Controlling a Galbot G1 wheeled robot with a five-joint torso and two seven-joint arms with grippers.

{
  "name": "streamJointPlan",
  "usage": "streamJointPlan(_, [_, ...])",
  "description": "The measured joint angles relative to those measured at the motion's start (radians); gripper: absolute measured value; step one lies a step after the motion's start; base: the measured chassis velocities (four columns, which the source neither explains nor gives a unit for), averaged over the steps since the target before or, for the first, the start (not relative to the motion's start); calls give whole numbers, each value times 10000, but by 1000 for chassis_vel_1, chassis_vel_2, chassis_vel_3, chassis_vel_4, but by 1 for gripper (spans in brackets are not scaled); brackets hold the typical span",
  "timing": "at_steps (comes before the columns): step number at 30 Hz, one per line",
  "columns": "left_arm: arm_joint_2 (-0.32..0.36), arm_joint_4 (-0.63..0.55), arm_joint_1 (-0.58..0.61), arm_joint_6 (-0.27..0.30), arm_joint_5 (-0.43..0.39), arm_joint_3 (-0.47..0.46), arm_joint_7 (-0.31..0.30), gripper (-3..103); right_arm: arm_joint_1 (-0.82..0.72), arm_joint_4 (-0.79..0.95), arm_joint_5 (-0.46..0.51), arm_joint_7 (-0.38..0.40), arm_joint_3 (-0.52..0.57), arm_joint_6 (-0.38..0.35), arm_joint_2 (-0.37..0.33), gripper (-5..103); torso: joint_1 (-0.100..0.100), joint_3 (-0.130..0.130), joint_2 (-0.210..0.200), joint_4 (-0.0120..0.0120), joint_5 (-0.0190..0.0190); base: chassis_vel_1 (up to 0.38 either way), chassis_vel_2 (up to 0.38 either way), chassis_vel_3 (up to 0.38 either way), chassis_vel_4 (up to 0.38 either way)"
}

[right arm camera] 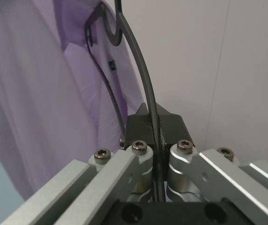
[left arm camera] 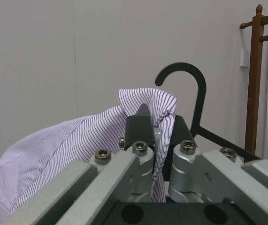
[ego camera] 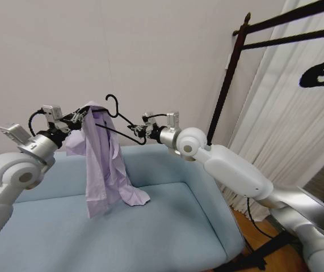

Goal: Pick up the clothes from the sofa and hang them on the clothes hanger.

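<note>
Shirt (ego camera: 102, 164) and hanger (left arm camera: 201, 98) held up over the sofa (ego camera: 173, 226).
My left end effector (ego camera: 84, 117) is clamped on a fold of the shirt and my right end effector (ego camera: 135, 131) on the hanger's wire, both above the sofa's backrest.

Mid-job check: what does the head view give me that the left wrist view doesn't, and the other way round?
Head view adds: the light blue sofa, the full hanging length of the purple shirt, and the right gripper shut on the black hanger. Left wrist view adds: a close look at the left gripper shut on a fold of the shirt, with its fine stripes plain to see. Both share: the shirt, the hanger's hook and the dark wooden rack.
</note>
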Motion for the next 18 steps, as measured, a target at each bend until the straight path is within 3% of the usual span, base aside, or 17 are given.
streamJointPlan(18, [-104, -808, 540, 11, 2, -395, -20, 3, 562, -856, 93, -211, 225, 95, 515, 2, 0, 0, 0, 2, 0, 0, 0, 0, 0])
